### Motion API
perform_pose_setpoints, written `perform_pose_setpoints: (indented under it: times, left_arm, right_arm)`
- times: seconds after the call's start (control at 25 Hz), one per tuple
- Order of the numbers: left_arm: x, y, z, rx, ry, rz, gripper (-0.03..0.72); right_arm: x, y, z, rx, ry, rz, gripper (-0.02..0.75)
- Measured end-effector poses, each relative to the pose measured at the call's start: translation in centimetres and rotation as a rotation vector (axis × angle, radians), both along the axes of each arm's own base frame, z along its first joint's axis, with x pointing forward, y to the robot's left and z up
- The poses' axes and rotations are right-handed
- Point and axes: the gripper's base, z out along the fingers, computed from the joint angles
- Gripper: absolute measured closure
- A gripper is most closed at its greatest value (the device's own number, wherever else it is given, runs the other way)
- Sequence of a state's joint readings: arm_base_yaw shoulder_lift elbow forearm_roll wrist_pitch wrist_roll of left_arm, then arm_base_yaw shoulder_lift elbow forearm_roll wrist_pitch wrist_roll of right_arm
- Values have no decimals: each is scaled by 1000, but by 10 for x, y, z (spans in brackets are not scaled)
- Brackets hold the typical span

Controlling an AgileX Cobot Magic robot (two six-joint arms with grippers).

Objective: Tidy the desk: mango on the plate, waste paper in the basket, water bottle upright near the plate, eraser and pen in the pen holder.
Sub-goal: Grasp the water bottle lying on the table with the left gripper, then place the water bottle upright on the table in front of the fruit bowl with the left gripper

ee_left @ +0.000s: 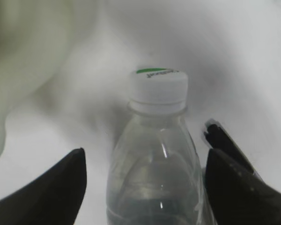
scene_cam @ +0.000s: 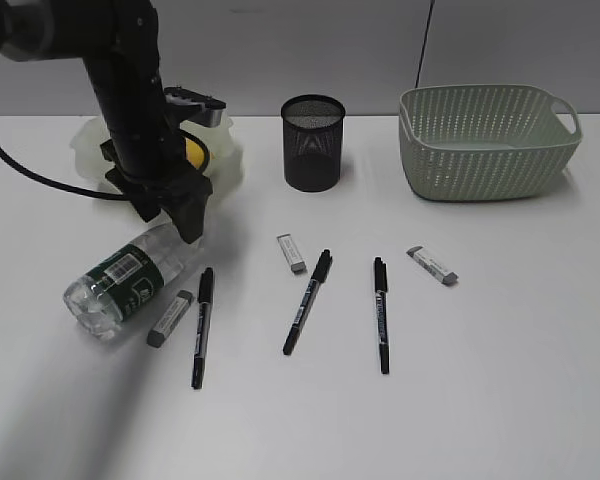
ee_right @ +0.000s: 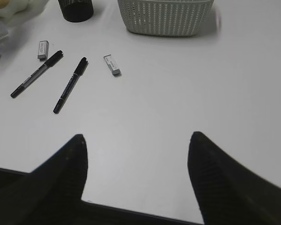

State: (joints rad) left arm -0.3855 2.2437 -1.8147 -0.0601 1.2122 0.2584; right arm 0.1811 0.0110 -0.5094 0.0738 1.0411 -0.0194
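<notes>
The water bottle [scene_cam: 128, 275] lies on its side at the left of the exterior view, base toward the lower left, neck pointing up and right toward the plate [scene_cam: 223, 160]. In the left wrist view its white cap [ee_left: 158, 86] sits at centre frame, with the clear shoulder running down between the two dark fingers.

The left gripper [ee_left: 143, 180] stands open astride the bottle's neck and shoulder, one finger on each side; neither visibly presses the plastic, so nothing is gripped yet. The step in hand looks like the bottle pick-up. The next move calls for closing on the shoulder, lifting, swinging the base down and standing the bottle just beside the plate without knocking it.

The mango [scene_cam: 192, 151] shows as a yellow patch on the plate behind the arm, so that step seems done. Further out, three pens and three erasers lie loose on the desk [scene_cam: 500, 380]: one pen [scene_cam: 201, 326] and eraser [scene_cam: 169, 318] are just beside the bottle. The pen holder [scene_cam: 313, 142] stands at upper centre and the basket [scene_cam: 488, 140] at upper right. No waste paper is visible.

The right gripper [ee_right: 136, 176] hangs open over bare desk, holding nothing.
</notes>
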Motion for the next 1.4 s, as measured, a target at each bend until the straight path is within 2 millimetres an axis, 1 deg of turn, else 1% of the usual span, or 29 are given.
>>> perform_pose_setpoints:
  times: [0.12,0.2,0.28,0.4,0.52,0.6,0.64,0.84,0.92,0.96,1.08,1.16,1.2,1.32,1.4]
  left_arm:
    - [-3,-5,-2,0,9,-10,97]
    - [-9,-9,-9,12,19,-25,97]
    - [-16,-8,-18,41,52,-29,98]
    - [-19,-5,-22,74,73,-11,101]
    - [-18,-2,-22,84,69,-2,142]
    - [-18,-1,-22,90,67,-4,200]
    - [-18,-1,-22,91,68,-4,214]
    - [-18,-1,-19,88,60,-3,221]
    - [-19,0,-10,67,35,5,221]
    - [-19,0,2,39,7,13,223]
    - [-28,3,52,-55,-148,31,233]
    - [-42,7,88,-140,-298,45,265]
    - [-52,11,105,-185,-368,54,265]
    - [-88,26,118,-270,-519,82,265]
    - [-113,38,101,-291,-576,100,265]
  right_arm:
    - [0,0,0,0,0,0,210]
    - [0,0,0,0,0,0,210]
    - [0,0,0,1,0,0,210]
    - [0,0,0,0,0,-1,210]
    - [0,0,0,0,0,-1,210]
    - [0,0,0,2,0,-1,210]
    - [0,0,0,1,0,-1,210]
    - [0,0,0,2,1,-2,210]
    - [0,0,0,2,1,-2,210]
    - [0,0,0,2,1,-2,210]
    - [0,0,0,2,1,-2,210]
    - [0,0,0,2,1,-2,210]
    - [0,0,0,2,1,-2,210]
    - [0,0,0,2,1,-2,210]
    - [0,0,0,2,1,-2,210]
